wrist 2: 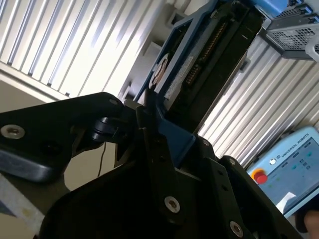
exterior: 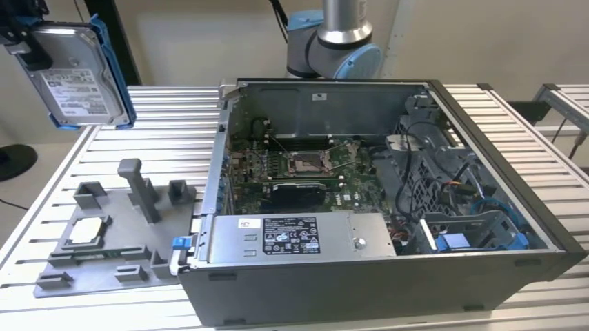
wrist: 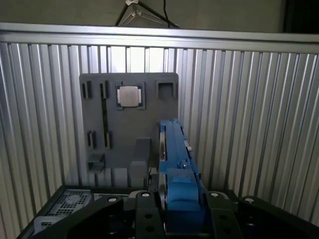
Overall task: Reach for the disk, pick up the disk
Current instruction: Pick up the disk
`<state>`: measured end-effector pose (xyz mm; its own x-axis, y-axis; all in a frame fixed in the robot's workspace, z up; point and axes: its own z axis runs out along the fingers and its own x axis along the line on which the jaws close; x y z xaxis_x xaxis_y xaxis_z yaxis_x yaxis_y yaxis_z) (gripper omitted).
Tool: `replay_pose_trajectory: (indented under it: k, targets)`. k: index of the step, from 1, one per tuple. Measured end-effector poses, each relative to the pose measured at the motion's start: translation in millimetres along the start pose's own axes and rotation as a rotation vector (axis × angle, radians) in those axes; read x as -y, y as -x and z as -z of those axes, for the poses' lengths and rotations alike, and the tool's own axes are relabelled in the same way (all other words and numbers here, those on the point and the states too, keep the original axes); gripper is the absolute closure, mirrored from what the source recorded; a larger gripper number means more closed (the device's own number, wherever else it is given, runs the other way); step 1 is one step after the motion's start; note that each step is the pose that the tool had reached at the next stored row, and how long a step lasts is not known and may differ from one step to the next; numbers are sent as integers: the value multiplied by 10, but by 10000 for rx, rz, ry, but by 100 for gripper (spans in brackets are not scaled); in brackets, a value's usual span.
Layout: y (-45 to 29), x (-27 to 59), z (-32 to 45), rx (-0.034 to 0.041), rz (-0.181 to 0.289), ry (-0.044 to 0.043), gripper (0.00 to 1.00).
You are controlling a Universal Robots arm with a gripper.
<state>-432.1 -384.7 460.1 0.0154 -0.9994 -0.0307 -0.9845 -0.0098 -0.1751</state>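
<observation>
Held aloft: the black claw (wrist: 182,201) is clamped on the disk (exterior: 78,76), a flat silver-grey metal hard drive with a white label and blue plastic bracket. It hangs on edge well above the slatted aluminium bench (exterior: 165,117), over the grey plastic fixture plate (wrist: 149,124) and away from the open grey computer case (exterior: 387,289). Reach and pickup both appear done, as the disk touches no surface.
</observation>
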Motion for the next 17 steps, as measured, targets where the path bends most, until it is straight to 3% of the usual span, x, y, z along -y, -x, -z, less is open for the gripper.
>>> replay_pose_trajectory:
  k: [5, 11, 13, 17]
  targets:
    - [6, 34, 188, -1, 2, -30, 100]
    - [11, 62, 348, -1, 7, -58, 100]
    - [12, 69, 388, -1, 9, -64, 100]
    - [13, 70, 392, -3, 17, -65, 100]
